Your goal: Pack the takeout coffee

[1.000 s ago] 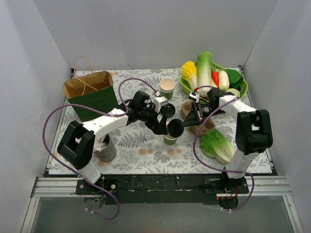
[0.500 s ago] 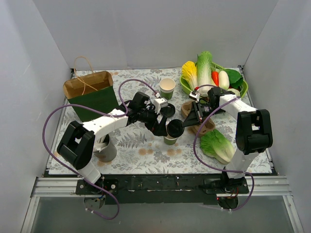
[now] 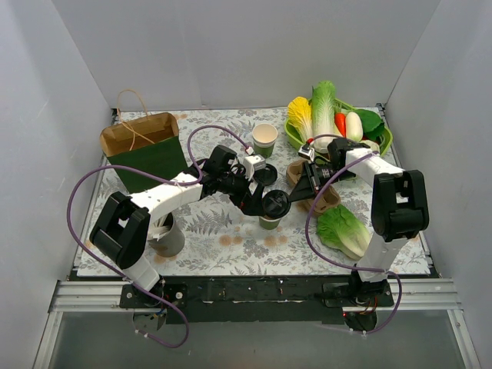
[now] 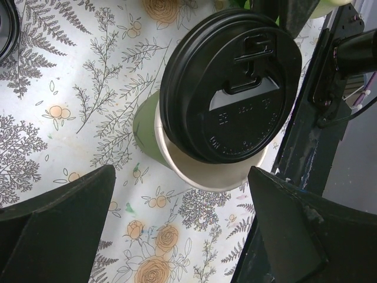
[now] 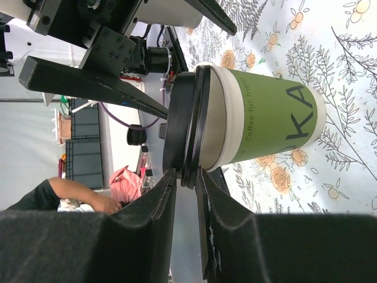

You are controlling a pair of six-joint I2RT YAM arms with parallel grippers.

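The takeout coffee cup (image 3: pixel 269 222), cream over green, stands on the floral mat with the black lid (image 3: pixel 274 202) tilted over its rim. From the left wrist view the lid (image 4: pixel 230 82) sits off-centre, and a crescent of the cup's cream rim (image 4: pixel 206 177) shows below it. My left gripper (image 4: pixel 182 227) hovers wide open over the cup, holding nothing. My right gripper (image 5: pixel 188 177) straddles the edge of the lid (image 5: pixel 185 124) from the side, jaws slightly apart with a thin gap showing. The cup (image 5: pixel 271 118) is upright.
A second cup (image 3: pixel 264 138) and a second black lid (image 3: pixel 265 175) lie behind. The brown pulp tray (image 3: pixel 321 198) sits under my right arm. Paper bag (image 3: pixel 142 150) at back left, grey cup (image 3: pixel 167 238) front left, vegetable basket (image 3: pixel 380 138) back right, cabbage (image 3: pixel 344 229) front right.
The lid has come down a little, still tilted, towards the cup's rim. My right gripper's jaws have eased apart around its edge. The left arm has hardly moved.
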